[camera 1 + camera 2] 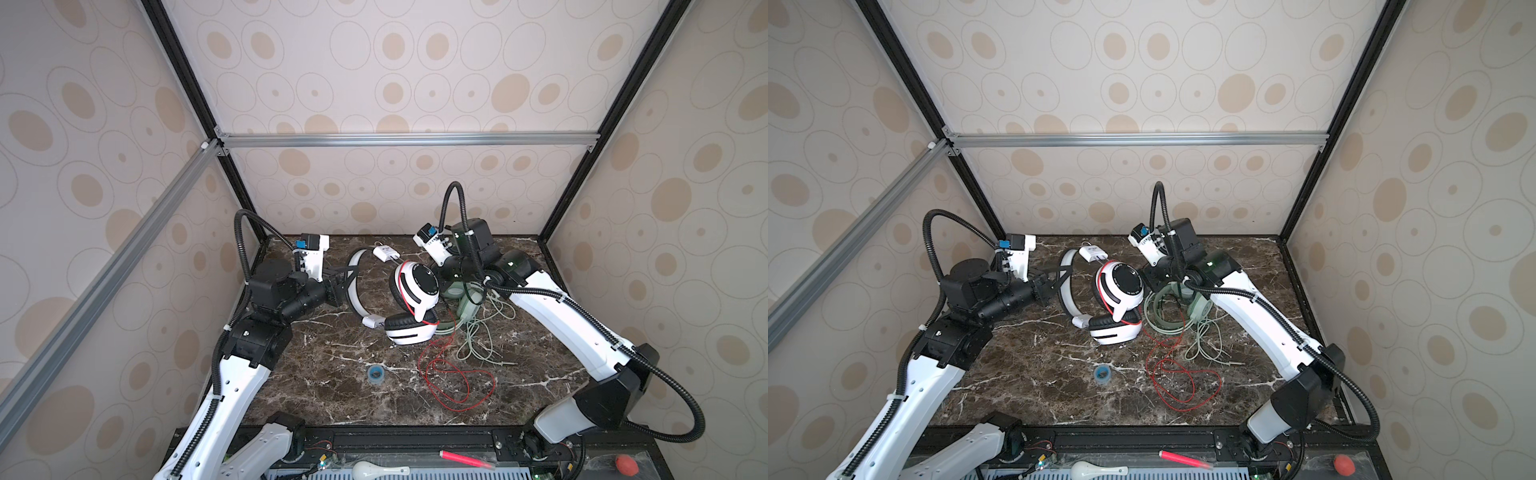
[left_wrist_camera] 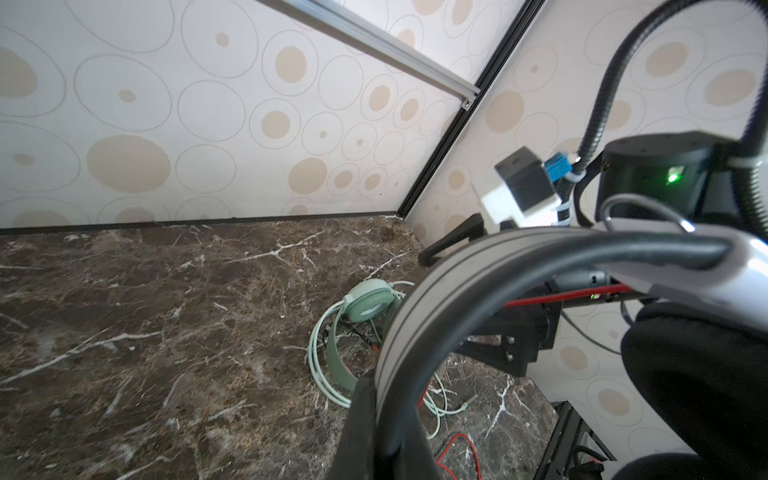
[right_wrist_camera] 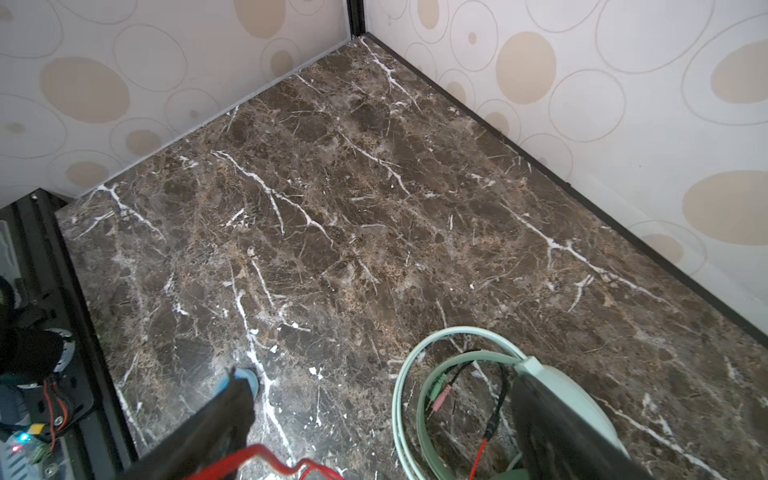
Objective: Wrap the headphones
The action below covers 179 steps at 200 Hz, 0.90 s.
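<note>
My left gripper clamps the stiff headband of the white-and-black headphones, mid-table; my right gripper gapes above the mint-green headphones. The thin red cord looks limp, light, tangle-prone: I'd pinch it close to the headphones.

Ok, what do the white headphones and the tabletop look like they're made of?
The white-and-black headphones: hard plastic shells, glossy by their sheen; ear cushions matte black and padded, likely foam under faux leather. The tabletop: dark brown marble look with white veins, fairly matte; real stone or printed laminate, I cannot tell.
</note>
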### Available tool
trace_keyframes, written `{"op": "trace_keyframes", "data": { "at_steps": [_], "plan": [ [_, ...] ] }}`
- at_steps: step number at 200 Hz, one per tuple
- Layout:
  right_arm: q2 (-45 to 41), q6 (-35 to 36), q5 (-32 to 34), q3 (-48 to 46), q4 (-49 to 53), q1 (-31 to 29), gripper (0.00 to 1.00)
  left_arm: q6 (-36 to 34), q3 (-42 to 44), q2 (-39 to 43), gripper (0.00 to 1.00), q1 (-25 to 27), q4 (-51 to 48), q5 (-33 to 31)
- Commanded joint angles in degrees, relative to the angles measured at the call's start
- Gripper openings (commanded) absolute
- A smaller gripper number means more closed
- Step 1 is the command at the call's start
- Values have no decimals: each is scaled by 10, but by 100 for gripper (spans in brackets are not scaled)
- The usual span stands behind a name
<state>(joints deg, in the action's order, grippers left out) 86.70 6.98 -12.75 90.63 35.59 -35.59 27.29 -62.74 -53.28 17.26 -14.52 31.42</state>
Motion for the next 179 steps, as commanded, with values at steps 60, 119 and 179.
{"op": "trace_keyframes", "data": {
  "at_steps": [60,119,179],
  "plan": [
    [-66,-130,-117,-213,-305,3,97,62,-119,-33,0,2,44,3],
    [-47,-187,-129,-280,-402,3,80,88,-135,-41,0,2,55,-40],
    [8,-259,-158,-325,-513,3,76,118,-135,-47,0,2,77,-92]
  ]
}}
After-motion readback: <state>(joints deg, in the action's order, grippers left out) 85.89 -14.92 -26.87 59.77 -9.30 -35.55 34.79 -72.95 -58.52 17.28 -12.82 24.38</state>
